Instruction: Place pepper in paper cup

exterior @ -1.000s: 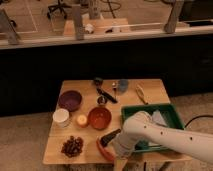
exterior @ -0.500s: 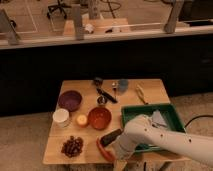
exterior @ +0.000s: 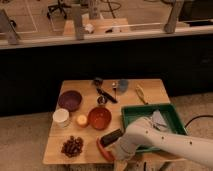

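The gripper [exterior: 114, 150], jaws wide, hangs by the pepper [exterior: 103, 149] at the table's [exterior: 150, 89] front edge, the paper cup [exterior: 61, 117] near its left edge.

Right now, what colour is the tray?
The tray is green, camera view; end effector is beside the pepper.

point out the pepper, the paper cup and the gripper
pepper [exterior: 104, 150]: camera view, on the visible red part of its body.
paper cup [exterior: 61, 118]: camera view, on its white side wall.
gripper [exterior: 117, 148]: camera view, on its tip, just right of the pepper.
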{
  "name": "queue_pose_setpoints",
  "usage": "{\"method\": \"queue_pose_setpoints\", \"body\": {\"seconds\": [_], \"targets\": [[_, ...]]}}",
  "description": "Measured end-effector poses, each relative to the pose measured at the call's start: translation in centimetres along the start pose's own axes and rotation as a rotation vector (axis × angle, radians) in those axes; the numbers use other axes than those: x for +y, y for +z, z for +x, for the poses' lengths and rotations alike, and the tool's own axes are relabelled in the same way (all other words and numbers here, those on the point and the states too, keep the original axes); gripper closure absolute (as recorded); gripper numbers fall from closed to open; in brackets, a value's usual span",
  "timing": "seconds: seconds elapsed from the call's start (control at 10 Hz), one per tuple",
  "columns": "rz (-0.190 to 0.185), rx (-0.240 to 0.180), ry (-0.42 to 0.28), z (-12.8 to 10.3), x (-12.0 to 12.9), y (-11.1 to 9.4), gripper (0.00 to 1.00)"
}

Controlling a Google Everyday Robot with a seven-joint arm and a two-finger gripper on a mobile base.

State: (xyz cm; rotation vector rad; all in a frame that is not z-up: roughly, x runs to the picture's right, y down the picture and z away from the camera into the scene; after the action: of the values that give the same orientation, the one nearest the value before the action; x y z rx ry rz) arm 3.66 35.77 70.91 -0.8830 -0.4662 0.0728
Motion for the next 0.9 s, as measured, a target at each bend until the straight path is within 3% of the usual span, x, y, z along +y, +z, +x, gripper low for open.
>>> {"method": "queue_pose_setpoints", "body": {"seconds": [0.2, 0.3, 0.9], "targets": [[0.002, -0.02, 0.0, 0.2, 0.0, 0.4, 0.21], [0.007, -0.031, 0.001, 0.2, -0.1, 0.5, 0.26], [0.05, -0.054, -0.025, -0.9, -0.6, 0.5, 0.85]]}}
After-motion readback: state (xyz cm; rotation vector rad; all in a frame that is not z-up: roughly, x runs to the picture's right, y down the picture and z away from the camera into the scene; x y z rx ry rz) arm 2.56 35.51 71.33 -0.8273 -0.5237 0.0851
